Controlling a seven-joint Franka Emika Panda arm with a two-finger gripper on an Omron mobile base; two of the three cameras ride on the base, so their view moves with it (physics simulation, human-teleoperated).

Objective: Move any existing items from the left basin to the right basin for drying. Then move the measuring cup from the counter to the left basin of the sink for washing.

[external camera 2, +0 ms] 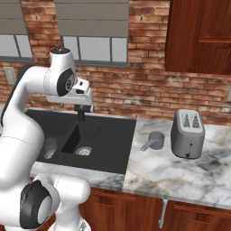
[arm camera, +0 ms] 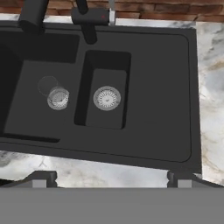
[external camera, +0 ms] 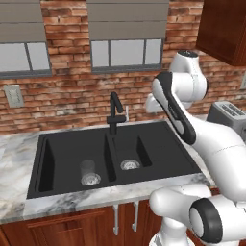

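Glass (external camera: 88, 171) stands upright in the left basin (external camera: 67, 158) beside its drain; the measuring cup (external camera 2: 154, 140) sits on the marble desk (external camera 2: 180, 169) near the toaster (external camera 2: 187, 133). The arm arches high above the sink, pincer (external camera 2: 81, 112) released, pointing down, holding nothing.

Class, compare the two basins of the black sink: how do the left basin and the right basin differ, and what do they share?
1. The left basin is wider; the right basin is narrower.
2. The left basin holds a clear glass standing by its drain; the right basin holds nothing.
3. The faucet spout points over the right basin, not the left basin.
Shared: both are black, rectangular, and have a round metal drain.
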